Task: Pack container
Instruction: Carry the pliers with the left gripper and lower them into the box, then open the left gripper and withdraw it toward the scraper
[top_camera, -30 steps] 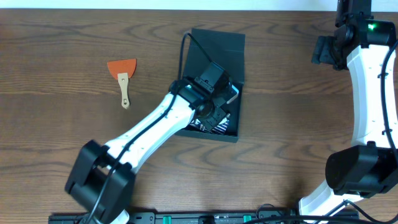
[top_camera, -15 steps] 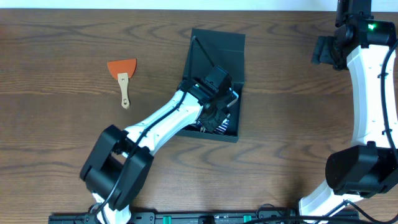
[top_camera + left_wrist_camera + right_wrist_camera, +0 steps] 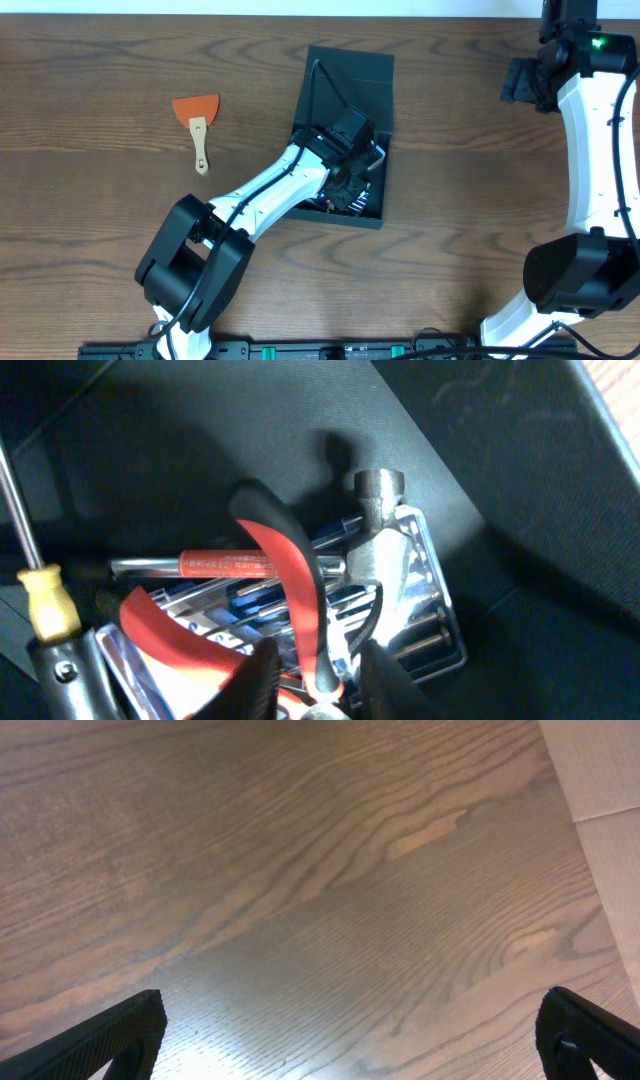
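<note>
Black and matte, the container (image 3: 372, 100) is located near the middle of the wooden table (image 3: 100, 230), with its lid flap (image 3: 350, 62) folded open at the far end. Several hand tools are seen piled inside: a yellow-handled screwdriver (image 3: 45, 600), a slim red-barrelled tool (image 3: 225, 565), a bright metal hammer head (image 3: 385, 540) and a curved red-and-black handle (image 3: 290, 570).

The left gripper (image 3: 318, 685) is lowered into the container, over the tool pile. Its jaws are parted only a little. The red-and-black handle is positioned between the fingers (image 3: 258, 678), and a narrow gap is seen on each side of it, so no grip is shown.

The right gripper (image 3: 345, 1035) is held above bare table at the far right, well apart from the container. Its jaws are spread fully and nothing is held.

An orange-bladed scraper (image 3: 197, 120) with a wooden handle is laid on the table to the left of the container, well apart from it.
</note>
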Robot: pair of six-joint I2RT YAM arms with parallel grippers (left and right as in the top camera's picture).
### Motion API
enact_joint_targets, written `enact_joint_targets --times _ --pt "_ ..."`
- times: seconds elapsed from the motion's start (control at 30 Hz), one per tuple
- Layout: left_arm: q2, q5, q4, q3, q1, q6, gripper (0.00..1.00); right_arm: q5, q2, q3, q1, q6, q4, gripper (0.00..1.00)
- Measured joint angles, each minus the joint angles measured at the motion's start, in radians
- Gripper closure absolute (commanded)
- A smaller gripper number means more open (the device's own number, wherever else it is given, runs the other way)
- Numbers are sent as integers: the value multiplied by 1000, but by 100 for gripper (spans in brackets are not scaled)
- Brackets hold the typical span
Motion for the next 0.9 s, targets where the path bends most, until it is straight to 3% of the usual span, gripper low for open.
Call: enact_joint_targets --times 0.2,0.23,0.37,0.9 --pt "0 6 -3 0 0 0 40 0 0 0 0 0 0 1" --pt "0 7 -6 0 0 1 31 0 0 0 0 0 0 1" --pt "0 7 -13 0 0 -1 22 0 0 0 0 0 0 1" --pt "-3 7 -26 28 11 -3 19 0 0 0 0 0 0 1"
